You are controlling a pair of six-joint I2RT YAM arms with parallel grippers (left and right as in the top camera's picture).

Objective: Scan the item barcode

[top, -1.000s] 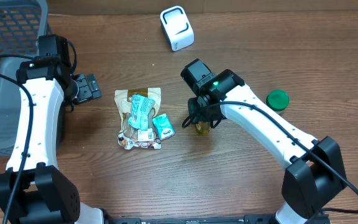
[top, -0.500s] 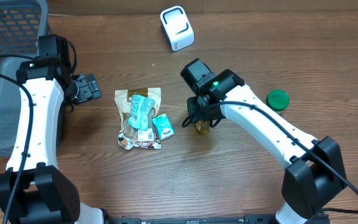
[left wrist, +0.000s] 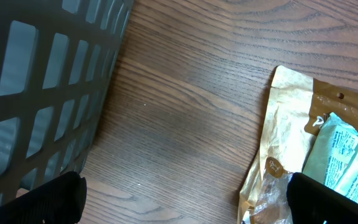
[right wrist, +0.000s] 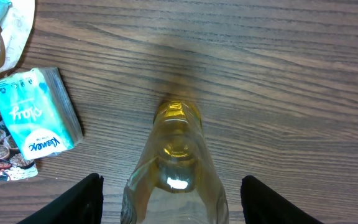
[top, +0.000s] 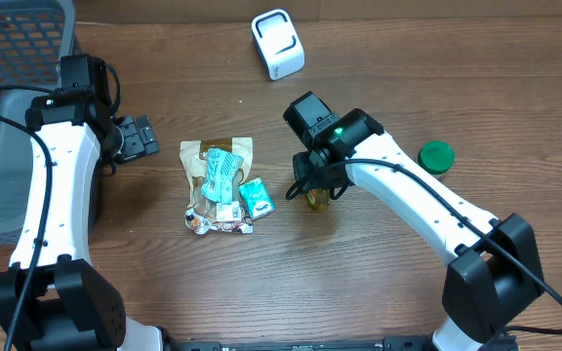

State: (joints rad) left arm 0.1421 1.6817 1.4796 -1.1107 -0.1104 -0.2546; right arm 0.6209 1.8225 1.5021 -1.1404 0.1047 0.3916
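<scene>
Bottle (right wrist: 178, 155): clear, yellowish liquid, sits on the wood surface (top: 457, 78) just right of frame centre in the overhead view. Looks upright; mostly hidden under the right arm from above.

Right hand (right wrist: 171, 186) is straight over it. Fingers stand apart, one on each side of the bottle. The wrist view shows a gap of bare wood on both sides, so no clamp and no visible contact.

Teal tissue pack (right wrist: 35, 112) lies flat just left of the bottle, near but not touching. Its lower left edge overlaps a printed wrapper; the print is too small to read.

Further left there is a tan pouch (top: 218, 156) with a pale teal packet (top: 221, 174) lying on top of it. That pile is centre-left in the overhead view.

Green lid (top: 435, 156) lies on the surface to the right of the bottle, well apart, beyond the right forearm.

White scanner (top: 278, 44) is at top centre, well clear of bottle and pile.

Left hand (left wrist: 188, 196) is at the left of the overhead view, between the pouch and the grey basket (top: 8, 97). Fingers are spread wide with nothing between them, only bare wood. The wrist view has the basket wall at upper left and the pouch edge at right.
</scene>
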